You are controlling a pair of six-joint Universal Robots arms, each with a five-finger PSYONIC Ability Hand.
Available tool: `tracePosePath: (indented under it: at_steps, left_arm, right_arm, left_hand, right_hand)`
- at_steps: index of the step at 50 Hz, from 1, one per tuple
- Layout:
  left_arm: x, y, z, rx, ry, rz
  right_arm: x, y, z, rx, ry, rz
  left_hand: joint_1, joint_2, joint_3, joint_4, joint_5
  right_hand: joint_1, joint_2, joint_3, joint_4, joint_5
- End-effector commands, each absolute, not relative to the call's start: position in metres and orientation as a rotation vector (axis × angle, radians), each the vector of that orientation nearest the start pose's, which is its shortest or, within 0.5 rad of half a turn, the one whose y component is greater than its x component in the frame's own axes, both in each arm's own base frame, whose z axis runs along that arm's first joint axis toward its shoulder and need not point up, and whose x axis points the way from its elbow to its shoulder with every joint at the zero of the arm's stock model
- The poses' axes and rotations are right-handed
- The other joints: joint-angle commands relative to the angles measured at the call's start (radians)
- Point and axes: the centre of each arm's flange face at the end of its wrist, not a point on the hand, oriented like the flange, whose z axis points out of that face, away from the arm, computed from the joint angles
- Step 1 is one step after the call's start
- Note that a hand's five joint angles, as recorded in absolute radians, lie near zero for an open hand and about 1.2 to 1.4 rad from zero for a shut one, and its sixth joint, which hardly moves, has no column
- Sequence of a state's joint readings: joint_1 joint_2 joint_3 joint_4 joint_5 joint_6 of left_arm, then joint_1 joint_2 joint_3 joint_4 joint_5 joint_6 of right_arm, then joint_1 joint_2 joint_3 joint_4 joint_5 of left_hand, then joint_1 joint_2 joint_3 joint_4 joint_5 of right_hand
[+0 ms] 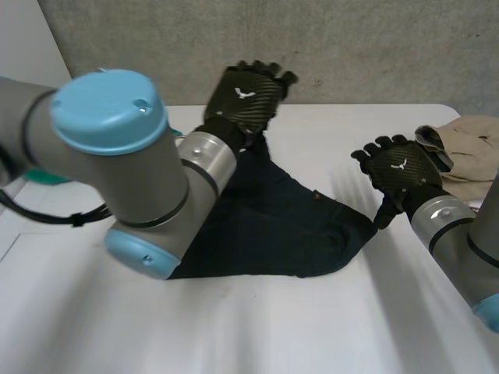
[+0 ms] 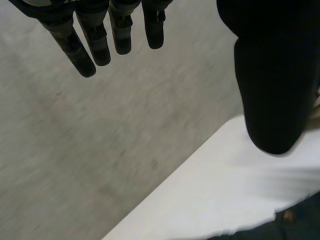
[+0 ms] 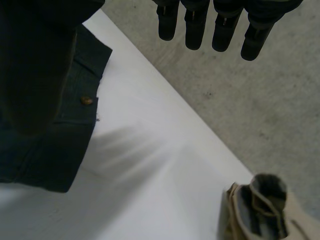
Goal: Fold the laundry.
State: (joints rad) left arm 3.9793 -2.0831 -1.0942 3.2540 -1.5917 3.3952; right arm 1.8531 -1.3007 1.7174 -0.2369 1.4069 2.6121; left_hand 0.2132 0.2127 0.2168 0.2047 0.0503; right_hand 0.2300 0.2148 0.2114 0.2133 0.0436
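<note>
On the counter, head view: a dark denim garment (image 1: 273, 226) lies spread in a rough triangle on the white counter (image 1: 257, 327), mostly flat, with no tidy fold showing.
Corners, head view: the far corner runs up under the left hand (image 1: 245, 93); the right-side corner lies just beside the right hand (image 1: 401, 167).
Waiting piece, head view: a beige garment (image 1: 468, 152) sits crumpled at the counter's right edge, apart from both hands.
Progress: early, by my reading. The denim needs squaring and folding, and the beige piece is all to do.
Left wrist view, hand: the fingers (image 2: 100, 42) are straight and released, grasping nothing, with the thumb well apart from them.
Left wrist view, materials: beyond the thumb is a strip of heavy denim with a metal button (image 2: 289, 216), then smooth counter and a rough grey wall (image 2: 75, 150).
Right wrist view, hand: the fingers (image 3: 195, 25) are straight and released, with nothing held.
Right wrist view, materials: beside the thumb, the stitched denim edge carries a coppery rivet (image 3: 86, 100). The beige cloth looks soft and thick, rumpled with a curled opening.
</note>
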Motion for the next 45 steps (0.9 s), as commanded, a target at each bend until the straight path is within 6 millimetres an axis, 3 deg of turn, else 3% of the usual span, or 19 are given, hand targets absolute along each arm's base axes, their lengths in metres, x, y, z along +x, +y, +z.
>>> tracePosePath:
  at_steps: [1, 9, 17, 19, 24, 25, 26, 27, 32, 36, 45]
  left_arm:
    - [-0.327, -0.195, 0.251, 1.118, 2.216, -2.040]
    - [-0.286, -0.164, 0.201, 1.281, 2.361, -1.664]
    - [-0.277, -0.163, 0.178, 1.322, 2.446, -1.592]
    - [-0.278, -0.168, 0.172, 1.311, 2.452, -1.592]
    - [-0.284, -0.181, 0.158, 1.290, 2.435, -1.608]
    - [-0.286, -0.184, 0.156, 1.284, 2.429, -1.615]
    - [-0.288, -0.188, 0.152, 1.281, 2.418, -1.612]
    - [-0.289, -0.190, 0.149, 1.282, 2.410, -1.612]
    - [-0.296, -0.202, 0.142, 1.297, 2.304, -1.637]
    - [-0.304, -0.223, 0.132, 1.337, 2.147, -1.668]
    - [-0.317, -0.246, 0.121, 1.399, 2.022, -1.661]
  right_arm:
    - [0.235, -0.263, 0.207, -1.406, 2.078, -2.076]
    - [0.239, -0.251, 0.180, -1.815, 1.924, -1.918]
    - [0.247, -0.255, 0.141, -1.938, 1.886, -1.776]
    - [0.250, -0.259, 0.132, -1.934, 1.888, -1.778]
    - [0.254, -0.270, 0.120, -1.879, 1.888, -1.848]
    - [0.254, -0.272, 0.119, -1.866, 1.892, -1.859]
    - [0.254, -0.276, 0.120, -1.842, 1.895, -1.889]
    - [0.254, -0.277, 0.120, -1.824, 1.901, -1.901]
    - [0.256, -0.277, 0.128, -1.677, 1.922, -1.933]
    - [0.259, -0.277, 0.145, -1.516, 1.933, -1.953]
    - [0.269, -0.272, 0.150, -1.434, 1.942, -1.939]
  left_hand:
    - [-0.039, -0.038, -0.042, -0.030, -0.050]
    - [0.338, 0.338, 0.334, 0.346, 0.326]
    - [0.236, 0.236, 0.232, 0.244, 0.224]
    - [0.095, 0.095, 0.091, 0.103, 0.083]
    - [0.050, 0.051, 0.047, 0.059, 0.039]
    - [0.036, 0.036, 0.032, 0.044, 0.024]
    - [0.018, 0.019, 0.014, 0.027, 0.006]
    - [0.018, 0.018, 0.014, 0.026, 0.006]
    - [-0.005, -0.005, -0.009, 0.003, -0.017]
    - [-0.017, -0.017, -0.021, -0.009, -0.029]
    - [0.106, 0.106, 0.102, 0.114, 0.094]
  right_hand:
    - [-0.029, -0.014, -0.010, -0.012, -0.017]
    - [0.215, 0.230, 0.233, 0.231, 0.226]
    - [0.241, 0.256, 0.260, 0.258, 0.253]
    - [0.332, 0.347, 0.350, 0.348, 0.343]
    - [0.561, 0.576, 0.579, 0.577, 0.573]
    - [0.663, 0.678, 0.681, 0.679, 0.675]
    - [1.082, 1.098, 1.101, 1.099, 1.094]
    - [1.165, 1.181, 1.184, 1.182, 1.177]
    - [1.166, 1.181, 1.185, 1.183, 1.178]
    - [1.166, 1.181, 1.185, 1.183, 1.178]
    - [1.166, 1.181, 1.185, 1.183, 1.178]
